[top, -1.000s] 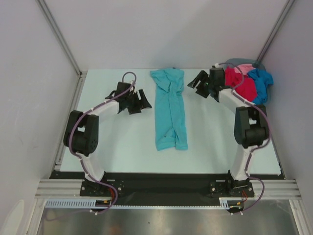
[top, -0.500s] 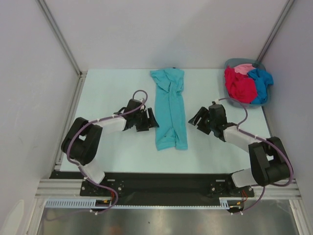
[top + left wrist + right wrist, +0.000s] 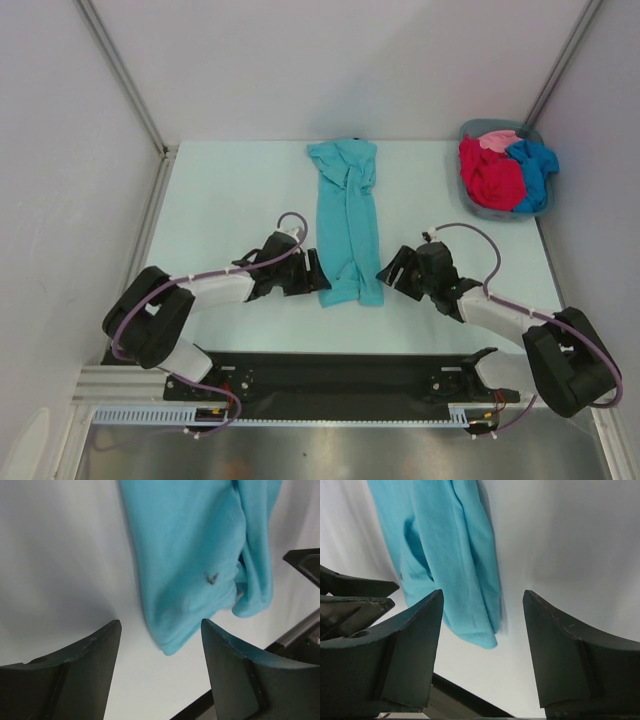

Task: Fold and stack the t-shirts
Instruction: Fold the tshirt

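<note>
Just between left hand (image 3: pixel 318 276) and right hand (image 3: pixel 390 272), both agape, empty: hem of teal t-shirt (image 3: pixel 348 225).

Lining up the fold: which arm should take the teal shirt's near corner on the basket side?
Right: the right gripper, open, sits beside that corner; the left gripper is across the shirt.

Counter (image 3: pixel 230 190): carries everything, with both arms bolted at its near edge
Folded t-shirt (image 3: pixel 348 220): mid-counter, a long strip running from the far edge toward the near edge
Left claw (image 3: pixel 314 273): just left of the strip's near end
Right claw (image 3: pixel 391 272): just right of that same near end, facing the left claw across it
Basket (image 3: pixel 482 212): far right corner of the counter, well apart from the strip
Heaped t-shirts (image 3: pixel 495 172): inside the basket, piled on one another
</note>
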`<action>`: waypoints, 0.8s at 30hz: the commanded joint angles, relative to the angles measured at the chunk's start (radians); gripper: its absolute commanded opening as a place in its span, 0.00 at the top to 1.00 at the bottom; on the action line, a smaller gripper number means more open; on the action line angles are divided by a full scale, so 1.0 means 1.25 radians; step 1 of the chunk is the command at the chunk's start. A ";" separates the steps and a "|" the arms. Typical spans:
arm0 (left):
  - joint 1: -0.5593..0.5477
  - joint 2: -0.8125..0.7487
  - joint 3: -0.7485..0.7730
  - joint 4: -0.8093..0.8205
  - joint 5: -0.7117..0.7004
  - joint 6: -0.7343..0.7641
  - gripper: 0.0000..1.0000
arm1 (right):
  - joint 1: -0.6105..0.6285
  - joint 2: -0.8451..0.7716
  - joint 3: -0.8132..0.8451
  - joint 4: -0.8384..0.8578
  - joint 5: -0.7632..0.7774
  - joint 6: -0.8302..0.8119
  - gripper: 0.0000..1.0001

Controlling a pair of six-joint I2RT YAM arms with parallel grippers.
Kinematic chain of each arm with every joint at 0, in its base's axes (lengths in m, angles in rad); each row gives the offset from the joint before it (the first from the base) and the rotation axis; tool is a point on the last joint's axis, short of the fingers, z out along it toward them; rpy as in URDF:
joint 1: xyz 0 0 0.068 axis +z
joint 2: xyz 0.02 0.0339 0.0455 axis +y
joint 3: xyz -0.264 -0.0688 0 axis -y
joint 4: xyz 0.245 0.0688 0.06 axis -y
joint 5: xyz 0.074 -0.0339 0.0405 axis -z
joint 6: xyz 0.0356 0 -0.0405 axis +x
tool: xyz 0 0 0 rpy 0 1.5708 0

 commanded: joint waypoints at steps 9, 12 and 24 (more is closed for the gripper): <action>-0.048 -0.007 -0.167 0.284 0.093 -0.107 0.48 | 0.022 -0.115 -0.190 0.164 -0.031 0.067 0.31; -0.049 0.005 -0.187 0.316 0.097 -0.115 0.50 | 0.025 -0.057 -0.229 0.259 -0.057 0.085 0.32; -0.056 0.011 -0.165 0.294 0.081 -0.099 0.50 | 0.118 0.111 -0.195 0.371 -0.025 0.133 0.59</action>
